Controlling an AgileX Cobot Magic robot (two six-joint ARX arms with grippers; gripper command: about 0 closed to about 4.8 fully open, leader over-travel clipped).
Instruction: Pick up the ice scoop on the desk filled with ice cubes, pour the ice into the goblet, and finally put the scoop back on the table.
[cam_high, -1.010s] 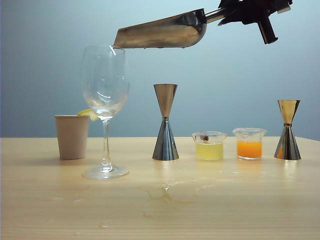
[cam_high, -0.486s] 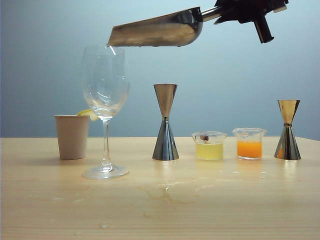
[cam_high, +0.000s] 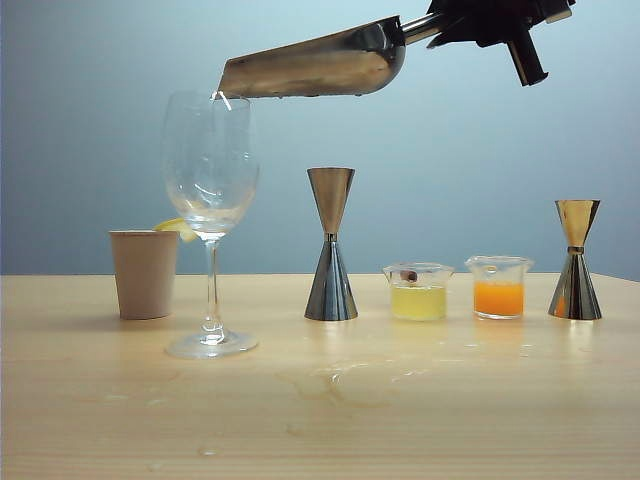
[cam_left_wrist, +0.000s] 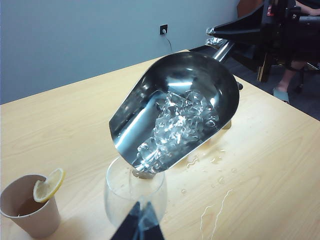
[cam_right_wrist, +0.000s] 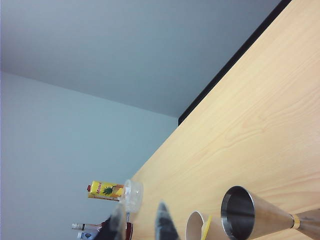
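Observation:
The shiny steel ice scoop (cam_high: 320, 62) hangs tilted, mouth down, over the rim of the goblet (cam_high: 210, 170). My right gripper (cam_high: 490, 20) is shut on the scoop's rod handle at the top right. In the left wrist view, clear ice cubes (cam_left_wrist: 177, 122) lie in the scoop (cam_left_wrist: 150, 85), the lowest ones near its lip above the goblet's mouth (cam_left_wrist: 120, 200). My left gripper (cam_left_wrist: 141, 212) hovers near the goblet's bowl with its tips together and nothing held. It is out of the exterior view.
On the wooden table (cam_high: 320, 430) stand a paper cup with a lemon slice (cam_high: 144, 272), a silver jigger (cam_high: 330, 245), a yellow beaker (cam_high: 418, 292), an orange beaker (cam_high: 499, 287) and a gold jigger (cam_high: 576, 260). A water puddle (cam_high: 350, 380) lies in front.
The scoop has shifted slightly left, so its mouth reaches further over the goblet. The things on the table have not moved.

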